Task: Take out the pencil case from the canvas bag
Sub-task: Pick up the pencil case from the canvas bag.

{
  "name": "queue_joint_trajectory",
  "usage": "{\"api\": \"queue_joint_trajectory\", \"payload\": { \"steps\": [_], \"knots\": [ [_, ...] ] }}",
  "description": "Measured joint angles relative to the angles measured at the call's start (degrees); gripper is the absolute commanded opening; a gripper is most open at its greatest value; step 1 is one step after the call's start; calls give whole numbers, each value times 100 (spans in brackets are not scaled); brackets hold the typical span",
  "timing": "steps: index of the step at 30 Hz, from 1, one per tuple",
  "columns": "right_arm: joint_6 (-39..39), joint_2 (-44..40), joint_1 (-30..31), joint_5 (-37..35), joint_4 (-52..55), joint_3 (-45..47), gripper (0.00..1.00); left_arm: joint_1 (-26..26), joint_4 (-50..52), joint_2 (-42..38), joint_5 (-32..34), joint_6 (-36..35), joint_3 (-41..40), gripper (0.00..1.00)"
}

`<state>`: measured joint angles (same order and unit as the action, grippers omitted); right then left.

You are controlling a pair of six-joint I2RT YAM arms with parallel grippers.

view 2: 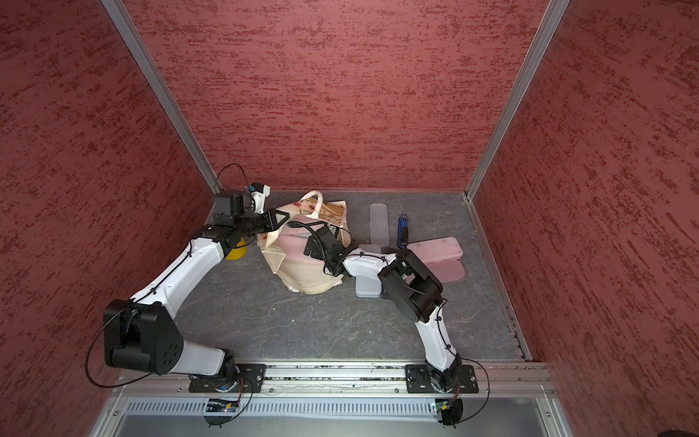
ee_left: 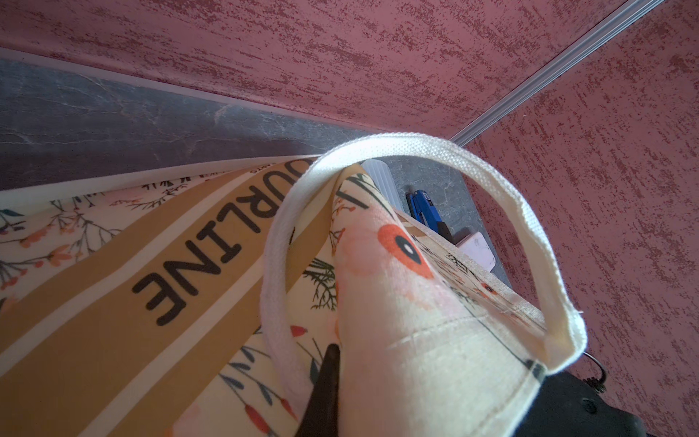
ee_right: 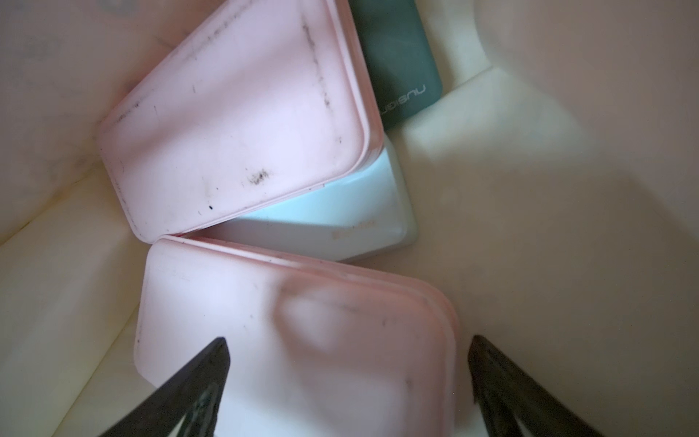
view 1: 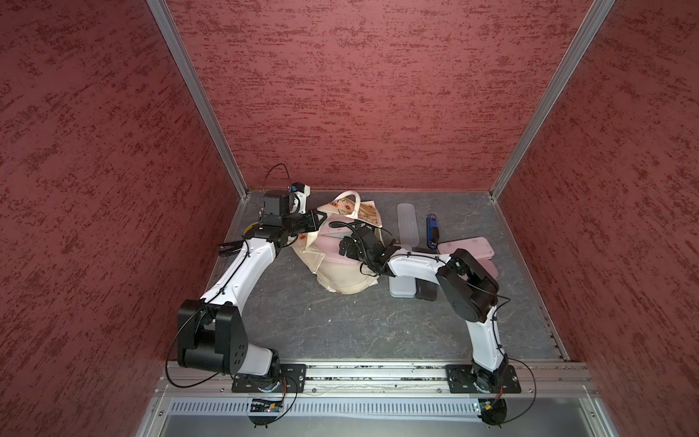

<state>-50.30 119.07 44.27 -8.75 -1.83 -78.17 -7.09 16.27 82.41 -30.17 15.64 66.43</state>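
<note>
A blue stapler (view 1: 432,231) lies on the grey marbled tabletop (view 1: 321,325) toward the back. A yellow disc (view 2: 236,252) lies at its left. Red textured walls (view 1: 378,94) surround it.

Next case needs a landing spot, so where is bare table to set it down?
Bare: the wide table stretch between the canvas bag and the front rail. Crowded: right of the bag, where pink cases, clear cases and a blue tool lie close together.
</note>
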Motion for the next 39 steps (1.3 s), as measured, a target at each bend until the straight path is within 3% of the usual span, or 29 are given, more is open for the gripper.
{"api": "queue_joint_trajectory", "payload": {
  "steps": [22, 39],
  "knots": [
    [-496, 153, -31, 428, -260, 59, 97, -26, 4, 0, -2, 0, 0, 0],
    [-601, -664, -66, 1598, -2308, 1836, 80, -37, 28, 11, -83, -2, 0, 0]
  ]
}}
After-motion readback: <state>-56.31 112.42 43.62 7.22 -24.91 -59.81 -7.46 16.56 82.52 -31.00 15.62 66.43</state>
